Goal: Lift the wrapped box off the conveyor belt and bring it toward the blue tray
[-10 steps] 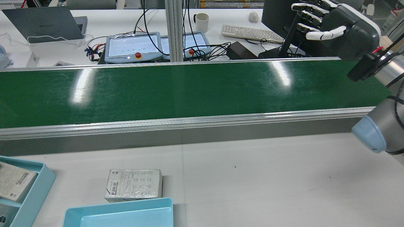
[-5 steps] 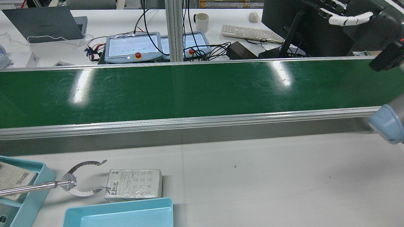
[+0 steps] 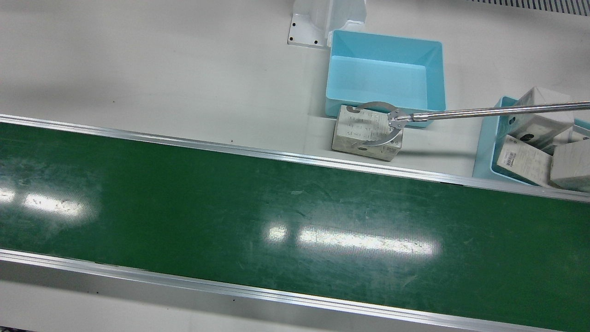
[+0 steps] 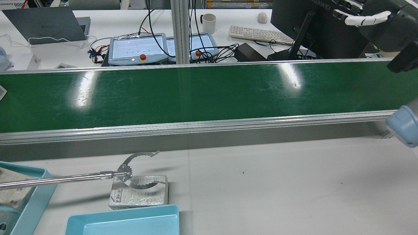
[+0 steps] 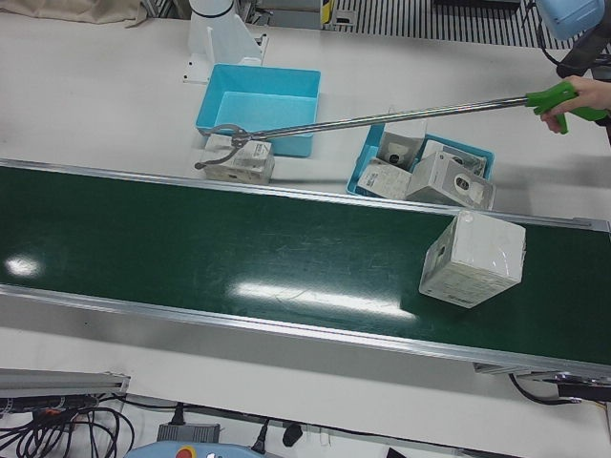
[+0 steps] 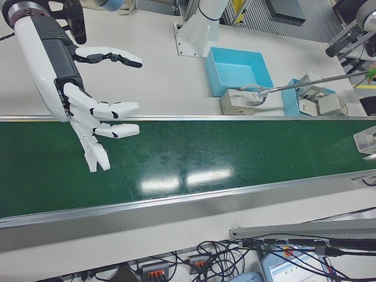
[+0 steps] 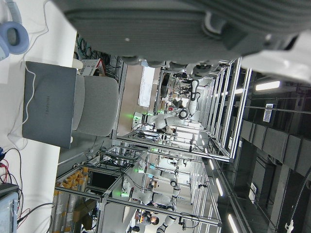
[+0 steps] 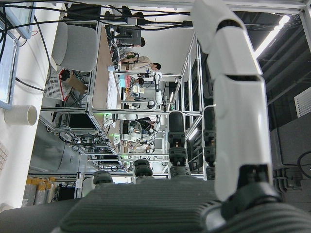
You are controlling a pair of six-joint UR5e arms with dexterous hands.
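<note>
My right hand (image 6: 88,111) hangs high over the green conveyor belt (image 6: 194,161), fingers spread wide and holding nothing. My left hand's own camera shows only a dark grey casing, so I cannot tell whether that hand is released or clenched; no other view catches it.

On the belt, toward my left end, a wrapped box (image 5: 473,259) sits tilted on the green surface, well apart from my right hand. Beyond the belt's rail, on the white desk (image 3: 161,69), a second wrapped box (image 3: 366,138) lies flat, just beside the empty blue tray (image 3: 385,50), touching or nearly touching its wall. A long metal reacher (image 5: 382,118) stretches across from a person's hand (image 5: 584,93) on a green handle, its curved claws (image 3: 378,124) open around that box. Further along, another blue bin (image 5: 368,162) holds several boxes piled at angles.
</note>
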